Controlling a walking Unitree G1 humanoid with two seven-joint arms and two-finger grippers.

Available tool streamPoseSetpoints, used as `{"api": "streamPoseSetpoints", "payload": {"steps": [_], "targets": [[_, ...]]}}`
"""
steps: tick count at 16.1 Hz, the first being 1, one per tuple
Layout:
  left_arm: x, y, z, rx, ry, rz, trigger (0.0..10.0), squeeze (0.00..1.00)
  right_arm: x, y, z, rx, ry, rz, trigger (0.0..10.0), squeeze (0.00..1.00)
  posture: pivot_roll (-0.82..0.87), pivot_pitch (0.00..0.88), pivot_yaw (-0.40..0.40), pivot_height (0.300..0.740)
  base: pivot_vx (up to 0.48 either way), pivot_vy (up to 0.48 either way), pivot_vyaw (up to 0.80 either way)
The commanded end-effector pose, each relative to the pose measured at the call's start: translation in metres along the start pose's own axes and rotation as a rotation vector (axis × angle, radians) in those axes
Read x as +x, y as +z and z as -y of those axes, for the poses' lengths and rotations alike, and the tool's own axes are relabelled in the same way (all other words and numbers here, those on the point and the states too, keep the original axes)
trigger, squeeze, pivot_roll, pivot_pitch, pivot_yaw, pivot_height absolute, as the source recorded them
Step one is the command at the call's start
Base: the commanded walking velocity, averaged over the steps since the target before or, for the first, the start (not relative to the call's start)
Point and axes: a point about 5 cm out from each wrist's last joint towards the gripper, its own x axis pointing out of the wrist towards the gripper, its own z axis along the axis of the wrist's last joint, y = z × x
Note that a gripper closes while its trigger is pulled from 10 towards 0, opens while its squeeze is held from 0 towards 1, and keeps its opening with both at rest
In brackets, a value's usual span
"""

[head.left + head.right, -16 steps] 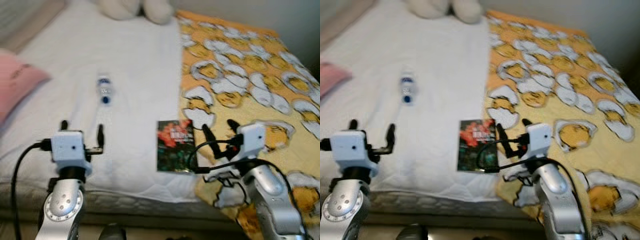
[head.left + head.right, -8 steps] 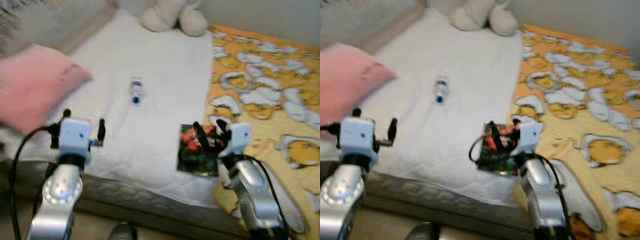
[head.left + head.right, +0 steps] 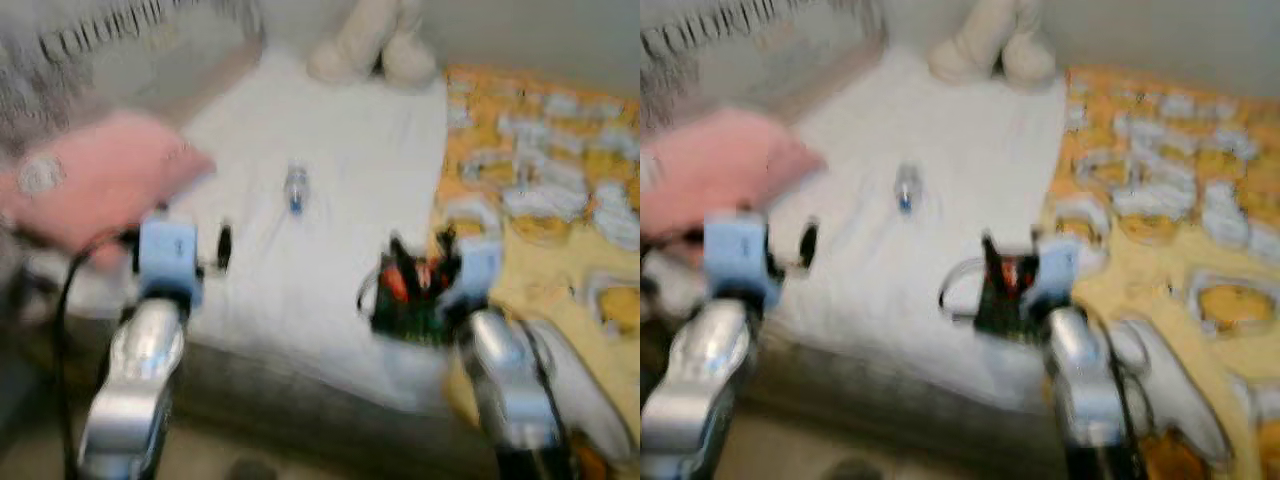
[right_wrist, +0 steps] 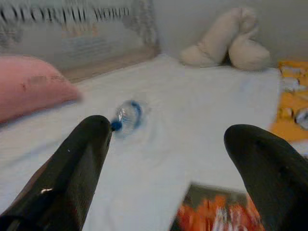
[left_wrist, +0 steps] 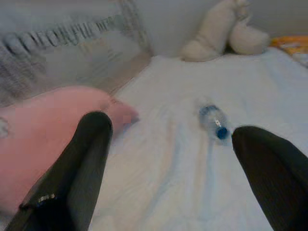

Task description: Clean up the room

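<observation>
1. A bottle (image 3: 296, 188) lies on its side on the white sheet (image 3: 340, 200) of the bed, near the middle of the sheet. It is clear, with a blue cap, and nothing touches it.
2. A book (image 3: 408, 296) with a dark cover and red marks lies flat near the front edge of the bed, just beside the line where the sheet meets the yellow blanket (image 3: 560, 200).
3. The right claw (image 3: 418, 255) hovers over the book. Its two black fingers (image 4: 72, 163) stand wide apart and hold nothing; in the right wrist view the bottle shows between them, farther up the bed.
4. The left claw (image 3: 178, 246) is over the front left part of the bed, well apart from the bottle. Its fingers (image 5: 77, 163) are also spread wide and hold nothing.
5. A pink pillow (image 3: 95, 185) lies on the left side of the bed, near the left claw.
6. A pale plush toy (image 3: 375, 45) sits at the far end of the bed, against the wall.
7. The yellow blanket has a white and yellow pattern and covers the right side of the bed.
8. Both head views are blurred, so small details cannot be told.
</observation>
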Motion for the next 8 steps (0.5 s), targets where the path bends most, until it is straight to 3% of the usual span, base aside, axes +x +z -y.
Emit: {"api": "streamPoseSetpoints", "payload": {"steps": [1, 8], "targets": [[0.004, -0.003, 0.004, -0.033, -0.015, -0.017, 10.0, 0.0, 0.001, 0.009, 0.003, -0.023, -0.01, 0.035, 10.0, 0.02, 0.06, 0.0, -0.021, 0.74, 0.48, 0.0, 0.0], [0.017, -0.002, 0.013, -0.085, -0.01, 0.005, 10.0, 0.0, -0.001, 0.009, 0.01, -0.026, -0.036, 0.037, 10.0, 0.02, 0.03, 0.0, -0.025, 0.74, 0.48, 0.0, 0.0]]}}
